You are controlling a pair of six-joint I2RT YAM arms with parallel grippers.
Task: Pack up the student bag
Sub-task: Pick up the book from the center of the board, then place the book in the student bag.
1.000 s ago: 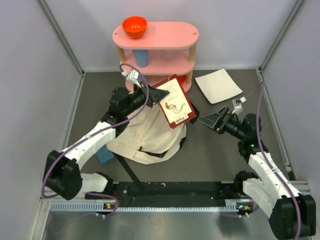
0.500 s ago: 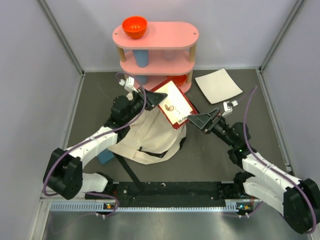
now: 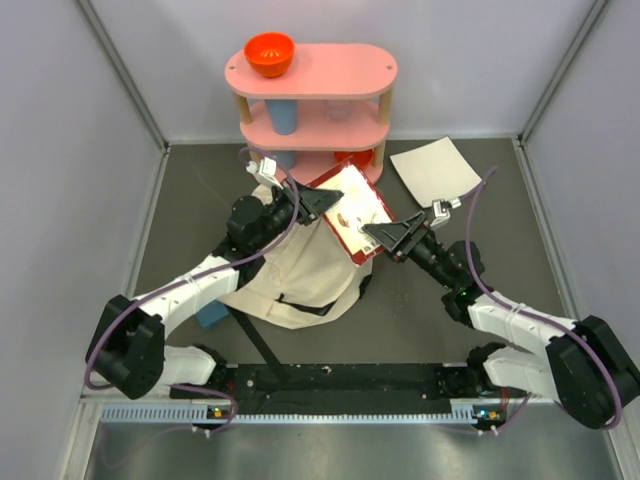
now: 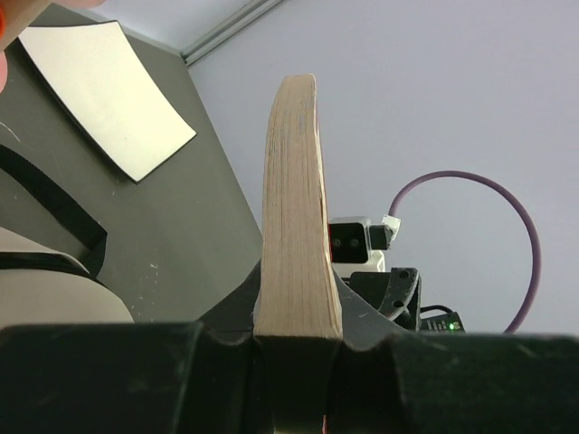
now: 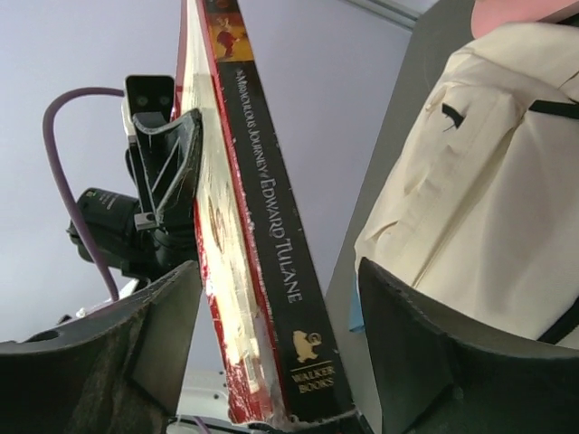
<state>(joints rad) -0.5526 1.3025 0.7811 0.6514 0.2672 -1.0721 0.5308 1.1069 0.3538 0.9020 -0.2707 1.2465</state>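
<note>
Mid-handover, I judge: my left gripper [image 3: 318,200] clamps the book [image 3: 355,212] over the student bag [image 3: 300,270] slumped beneath, while my right gripper [image 3: 376,232] straddles its spine, jaws apart, needing to close squarely next.

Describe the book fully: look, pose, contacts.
The book is a paperback with a red cover, a white panel bearing a small drawing, a black spine lettered in white, and a cream page block. It is closed, held off the table and tilted over the student bag. The left gripper clamps one edge. The right gripper straddles the opposite end, its open jaws showing gaps on both sides.
</note>
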